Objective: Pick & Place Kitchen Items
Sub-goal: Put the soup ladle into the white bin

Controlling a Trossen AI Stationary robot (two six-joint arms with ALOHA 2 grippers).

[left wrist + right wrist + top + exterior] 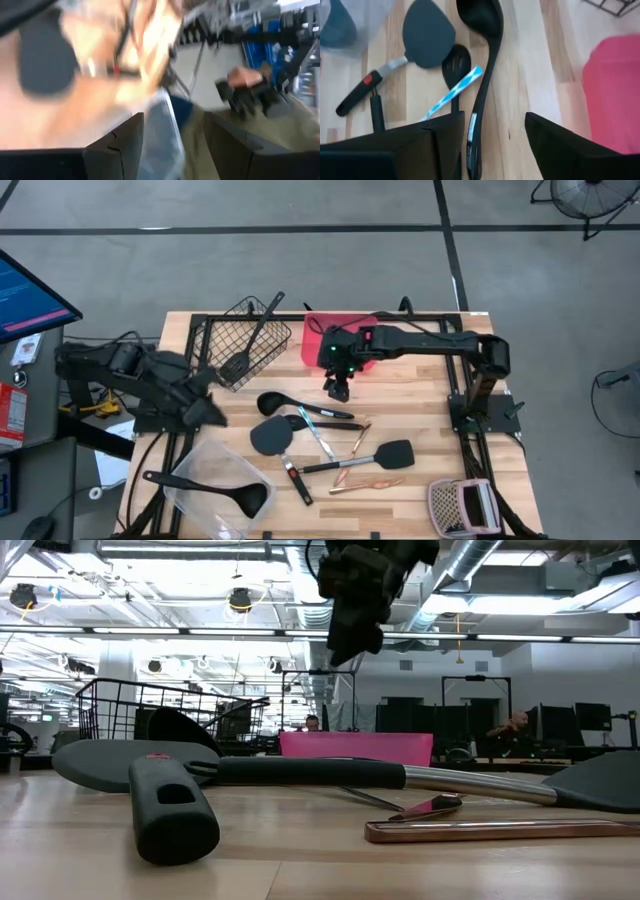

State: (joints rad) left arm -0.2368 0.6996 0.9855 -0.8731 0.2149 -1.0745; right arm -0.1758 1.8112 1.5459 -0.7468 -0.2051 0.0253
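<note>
Loose utensils lie flat on the wooden table: a black spoon, a black spatula with a red-marked handle, a black turner, a blue-white striped stick and copper sticks. My right gripper is open and hangs high above the table. In the right wrist view its fingers stand over the black spoon's handle without touching it. My left gripper is open and empty by the table's left edge, near the clear tub.
A black wire basket at the far left holds a black slotted turner. A red tray sits beside it under my right arm. The clear tub holds a black ladle. A pinkish mesh item lies at the near right.
</note>
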